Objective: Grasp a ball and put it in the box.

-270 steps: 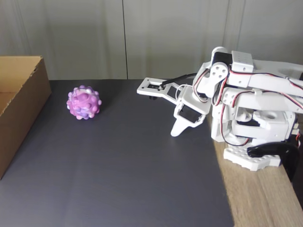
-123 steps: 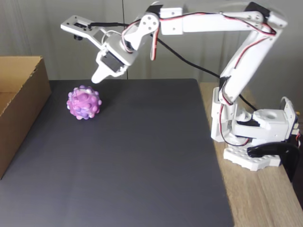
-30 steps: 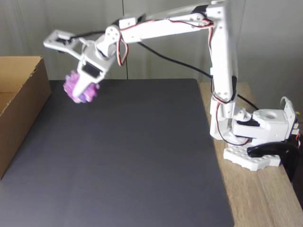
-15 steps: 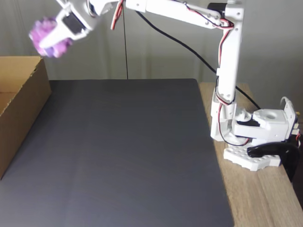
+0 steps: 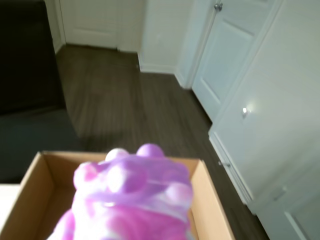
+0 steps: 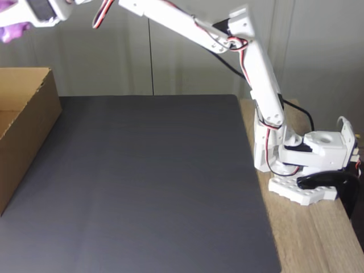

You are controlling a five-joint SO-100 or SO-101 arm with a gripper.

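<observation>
High at the fixed view's top left corner, the end effector is clenched on the knobbly ball, and the open cardboard box lies directly below it, so release looks next.

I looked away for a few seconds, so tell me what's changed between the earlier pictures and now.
The white arm's gripper reached out from its folded pose, closed on the knobbly pink and purple ball, lifted it off the dark mat and carried it up and left in the fixed view, above the brown cardboard box. The wrist view shows the ball over the open box. Box, mat and arm base stayed put.
</observation>
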